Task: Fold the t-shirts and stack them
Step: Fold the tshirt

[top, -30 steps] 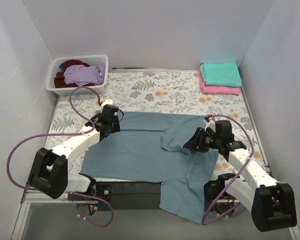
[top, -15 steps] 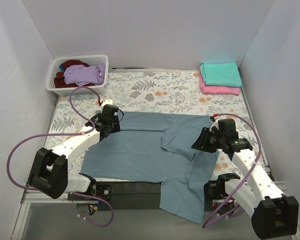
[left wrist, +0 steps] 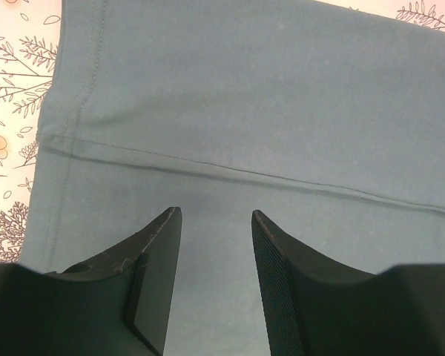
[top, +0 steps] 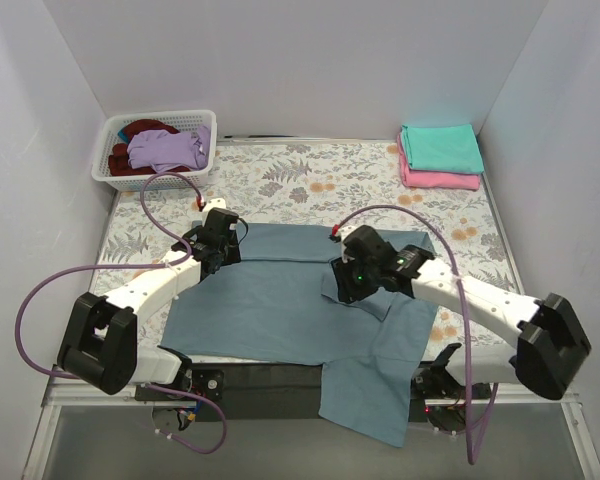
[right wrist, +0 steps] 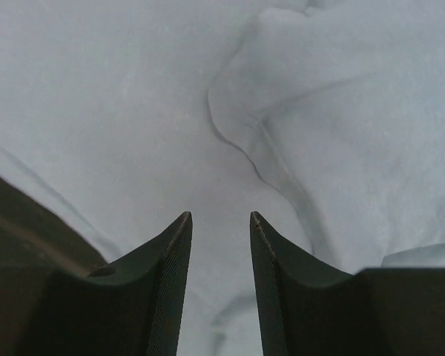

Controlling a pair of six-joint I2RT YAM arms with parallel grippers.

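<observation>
Our right gripper (right wrist: 221, 219), jaws apart and empty, hovers over the slate blue-grey t-shirt (top: 270, 300) at mid bench (top: 310, 185), its folded flap (right wrist: 341, 111) at our one o'clock, nearer this arm than the left gripper (left wrist: 215, 215), also apart, at nine o'clock.

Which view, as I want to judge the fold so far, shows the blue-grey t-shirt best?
The top external view: the whole blue-grey t-shirt shows, spread out with a flap folded inward on its right side. The left wrist view shows only a seamed stretch, the right wrist view only a creased patch.
</observation>
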